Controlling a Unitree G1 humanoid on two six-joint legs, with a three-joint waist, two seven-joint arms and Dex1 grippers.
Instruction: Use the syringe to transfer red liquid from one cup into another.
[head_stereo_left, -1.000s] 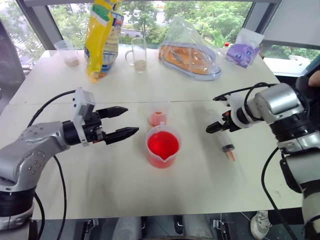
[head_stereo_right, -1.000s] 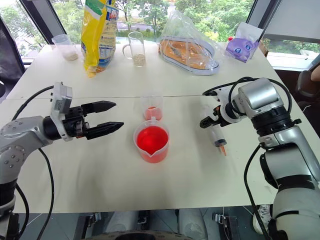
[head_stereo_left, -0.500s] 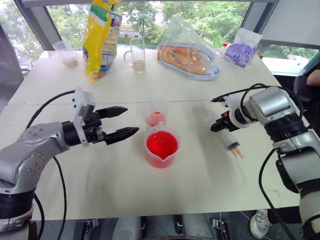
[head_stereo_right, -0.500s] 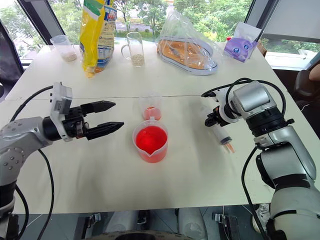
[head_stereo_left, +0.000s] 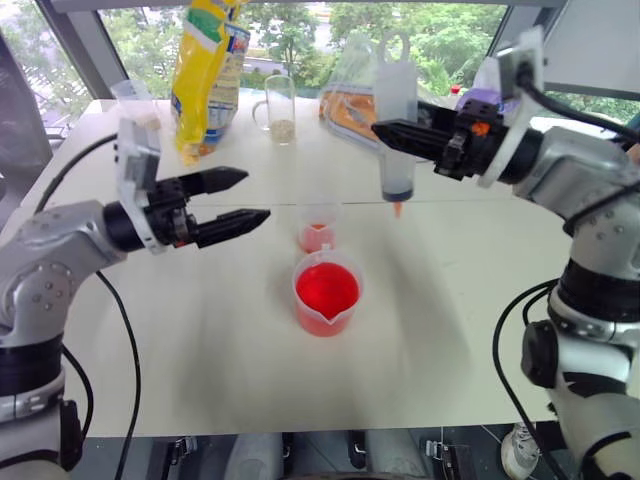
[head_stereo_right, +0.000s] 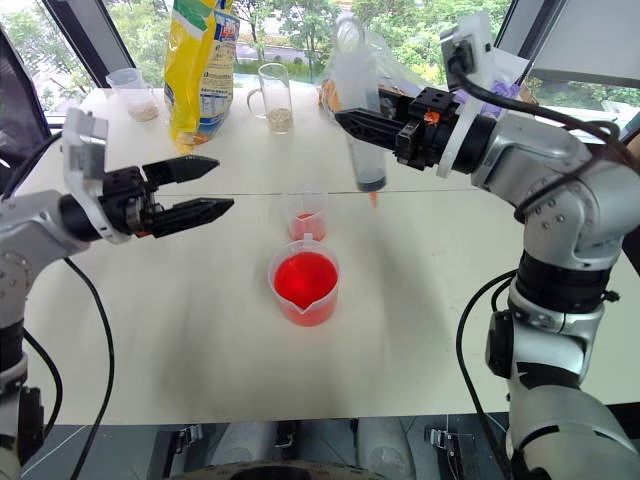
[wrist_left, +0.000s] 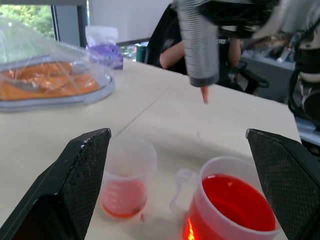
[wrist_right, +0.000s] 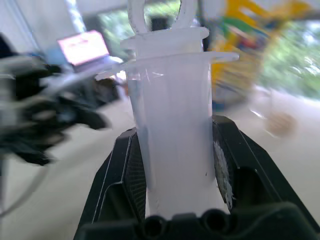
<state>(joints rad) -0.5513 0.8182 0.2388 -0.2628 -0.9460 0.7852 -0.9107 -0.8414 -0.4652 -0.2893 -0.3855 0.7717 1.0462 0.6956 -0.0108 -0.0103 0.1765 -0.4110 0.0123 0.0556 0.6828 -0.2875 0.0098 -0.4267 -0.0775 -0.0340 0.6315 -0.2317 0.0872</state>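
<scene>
Since a second ago the right hand (head_stereo_left: 392, 133) has swung up and inward off the desk (head_stereo_left: 450, 330), carrying the syringe (head_stereo_left: 394, 140) from a low slant near the desk's right side to an upright hang above the middle. Its fingers are clamped on the wide barrel, looped plunger handle up, orange tip down. That pose looks chosen so the tip can be lowered straight into liquid. At present the tip hovers in the air, right of and beyond the small narrow cup (head_stereo_left: 318, 228), not yet over the wide red beaker (head_stereo_left: 326, 293).

Both vessels stand on the desk close together, the beaker nearer the robot, bright red liquid (head_stereo_left: 326, 288) filling it; the small cup holds only a pinkish layer at its base.

Meanwhile the left hand (head_stereo_left: 237, 198) has risen a little. Its fingers are spread wide and grip nothing, pointing level toward the cups from their left, probably ready to work the plunger or steady a cup.
</scene>
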